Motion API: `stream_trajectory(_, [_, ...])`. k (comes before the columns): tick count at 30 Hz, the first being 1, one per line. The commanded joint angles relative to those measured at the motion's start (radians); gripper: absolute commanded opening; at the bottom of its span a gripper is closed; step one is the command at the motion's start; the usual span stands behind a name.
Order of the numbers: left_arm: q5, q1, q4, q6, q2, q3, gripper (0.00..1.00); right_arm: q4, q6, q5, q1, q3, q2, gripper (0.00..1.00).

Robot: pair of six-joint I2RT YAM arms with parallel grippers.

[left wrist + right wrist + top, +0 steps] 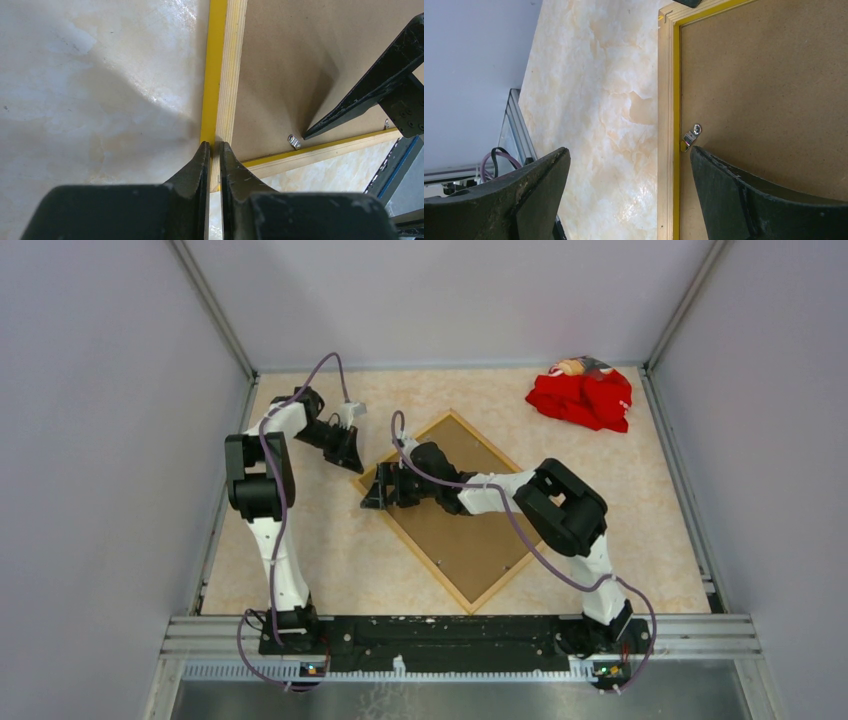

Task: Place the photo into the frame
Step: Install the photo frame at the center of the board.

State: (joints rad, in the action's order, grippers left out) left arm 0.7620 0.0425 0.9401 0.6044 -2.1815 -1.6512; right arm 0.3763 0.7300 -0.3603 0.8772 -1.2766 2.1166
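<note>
With the left claw (212,148) pinching the frame (230,75), press your spread right claw (630,152) squarely onto the metal clip (691,135).

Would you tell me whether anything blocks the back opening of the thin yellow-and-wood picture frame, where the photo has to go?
Yes: the plain brown backing board fills the frame, with a small metal clip over its edge. No photo is in view.
</note>
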Motion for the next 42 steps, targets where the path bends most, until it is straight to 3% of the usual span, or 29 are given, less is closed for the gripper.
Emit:
stream_trajectory(1, [-0.064, -0.018, 0.022, 0.028, -0.006, 0.042, 0.13, -0.006, 0.017, -0.001, 0.027, -0.009, 0.019, 0.90])
stream_trajectory(20, [-0.065, -0.019, 0.023, 0.038, 0.007, 0.057, 0.13, -0.026, 0.028, 0.023, 0.035, -0.054, 0.049, 0.90])
stream_trajectory(27, [-0.067, -0.017, 0.028, 0.040, 0.014, 0.054, 0.13, -0.075, -0.011, 0.033, 0.026, -0.049, -0.022, 0.92])
stream_trajectory(30, [-0.064, -0.015, 0.032, 0.045, 0.020, 0.058, 0.13, -0.086, -0.014, 0.035, 0.000, 0.010, -0.124, 0.98])
stream_trajectory(35, [-0.050, -0.009, 0.039, 0.082, 0.044, 0.093, 0.13, -0.108, 0.053, 0.097, -0.062, 0.236, -0.386, 0.99])
stream_trajectory(42, [-0.037, -0.011, 0.030, 0.102, 0.050, 0.126, 0.13, -0.551, 0.121, 0.293, -0.158, 0.512, -0.842, 0.99])
